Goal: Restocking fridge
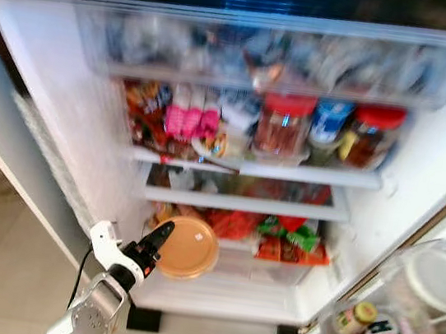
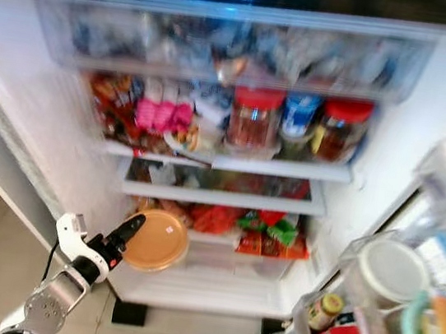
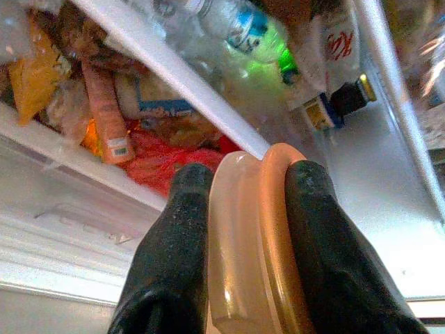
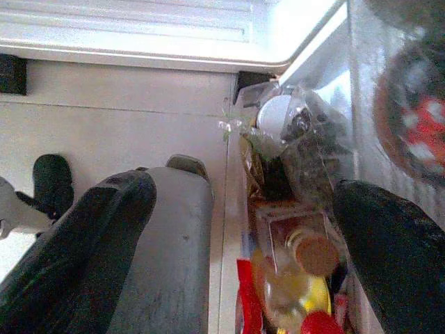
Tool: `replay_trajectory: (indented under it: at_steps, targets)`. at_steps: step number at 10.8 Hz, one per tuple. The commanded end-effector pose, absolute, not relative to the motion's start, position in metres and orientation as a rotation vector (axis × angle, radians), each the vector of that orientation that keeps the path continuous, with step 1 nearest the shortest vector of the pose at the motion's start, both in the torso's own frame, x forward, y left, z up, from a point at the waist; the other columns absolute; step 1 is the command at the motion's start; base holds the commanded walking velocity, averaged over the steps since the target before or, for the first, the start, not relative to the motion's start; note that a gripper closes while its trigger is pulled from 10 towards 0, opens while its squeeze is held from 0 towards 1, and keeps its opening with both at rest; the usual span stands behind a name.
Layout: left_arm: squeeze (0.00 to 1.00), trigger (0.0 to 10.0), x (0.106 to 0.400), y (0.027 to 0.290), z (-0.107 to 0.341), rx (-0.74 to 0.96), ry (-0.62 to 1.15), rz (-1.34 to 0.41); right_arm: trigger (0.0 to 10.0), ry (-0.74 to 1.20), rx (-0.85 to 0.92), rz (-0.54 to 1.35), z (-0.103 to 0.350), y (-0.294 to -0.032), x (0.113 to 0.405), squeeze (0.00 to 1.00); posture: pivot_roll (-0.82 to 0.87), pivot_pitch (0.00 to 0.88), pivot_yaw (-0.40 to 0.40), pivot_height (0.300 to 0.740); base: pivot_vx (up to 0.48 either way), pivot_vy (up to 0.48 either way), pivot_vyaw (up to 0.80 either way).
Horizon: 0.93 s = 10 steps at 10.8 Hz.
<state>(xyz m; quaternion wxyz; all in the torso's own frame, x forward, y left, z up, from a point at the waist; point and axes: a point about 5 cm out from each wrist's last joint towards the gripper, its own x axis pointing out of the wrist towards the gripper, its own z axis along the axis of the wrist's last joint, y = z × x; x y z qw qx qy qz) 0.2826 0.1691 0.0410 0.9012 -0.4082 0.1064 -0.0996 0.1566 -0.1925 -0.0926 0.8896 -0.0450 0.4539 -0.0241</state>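
The left gripper (image 3: 240, 229) is clamped on the rim of a smooth, round tan lidded container (image 1: 187, 247), held at the fridge's lowest shelf (image 1: 221, 296). The left wrist view shows red bagged produce (image 3: 163, 160) just beyond. The right gripper (image 4: 240, 250) hangs parted beside the door bin's bottles (image 4: 306, 257).

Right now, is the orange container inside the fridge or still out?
Mostly out. The container is held on edge by the left gripper, shut on its rim, in front of the fridge's lower shelf.
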Motion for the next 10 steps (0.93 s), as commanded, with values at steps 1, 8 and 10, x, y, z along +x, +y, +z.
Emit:
replay_trajectory:
  at_steps: [1,8,10]
  targets:
    - [0.0,10.0,0.2823,0.171,0.0404,-0.84,0.221,-0.204,10.0,0.99,-0.074,-0.046,-0.0985,-0.1891,0.1436,0.0,0.01,0.053,0.034,0.65,0.0,0.0,0.0]
    - [0.0,10.0,0.2859,0.1684,0.0432,-0.828,0.21,-0.218,10.0,0.993,-0.074,-0.037,-0.0984,-0.189,0.1441,0.0,0.01,0.052,0.033,0.65,0.072,0.0,0.0]
    - [0.0,10.0,0.2865,0.1671,0.0437,-0.834,0.208,-0.227,10.0,0.994,-0.071,-0.039,-0.0987,-0.1888,0.1435,0.0,0.01,0.05,0.034,0.65,0.264,0.0,0.0]
